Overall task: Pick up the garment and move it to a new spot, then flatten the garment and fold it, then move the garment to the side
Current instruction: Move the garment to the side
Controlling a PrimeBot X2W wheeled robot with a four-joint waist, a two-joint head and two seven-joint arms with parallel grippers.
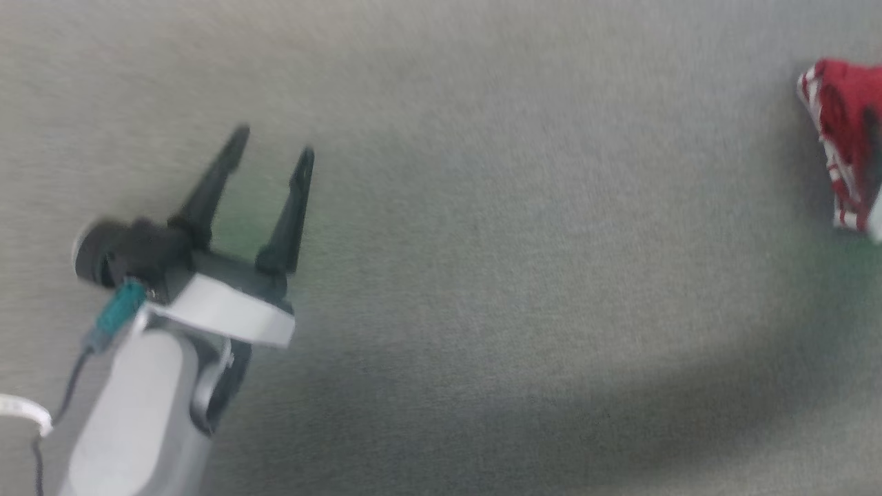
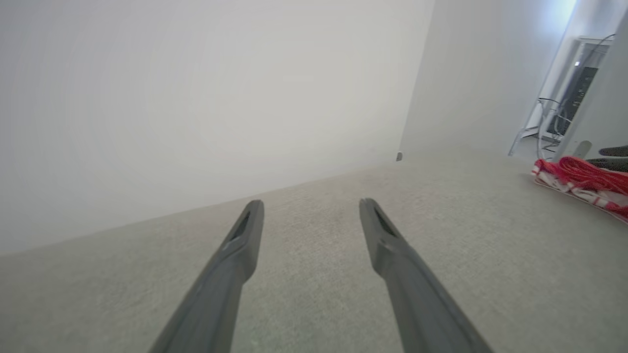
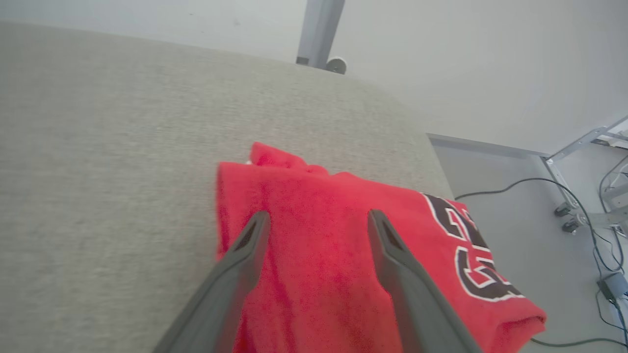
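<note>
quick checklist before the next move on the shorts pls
1. Right gripper open: ok.
2. Right gripper lined up over the shorts: ok.
3. Shorts folded, number 23 facing up: ok.
4. Left gripper open and well apart from the shorts: ok.
5. Shorts fully on the table: cannot tell, one corner lies at the edge.
6. Right gripper touching the fabric: cannot tell.

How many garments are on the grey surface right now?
1. The red shorts lie at the grey surface edge on the robot's right, with the open right tool over them. Others could sit outside these views.
</note>
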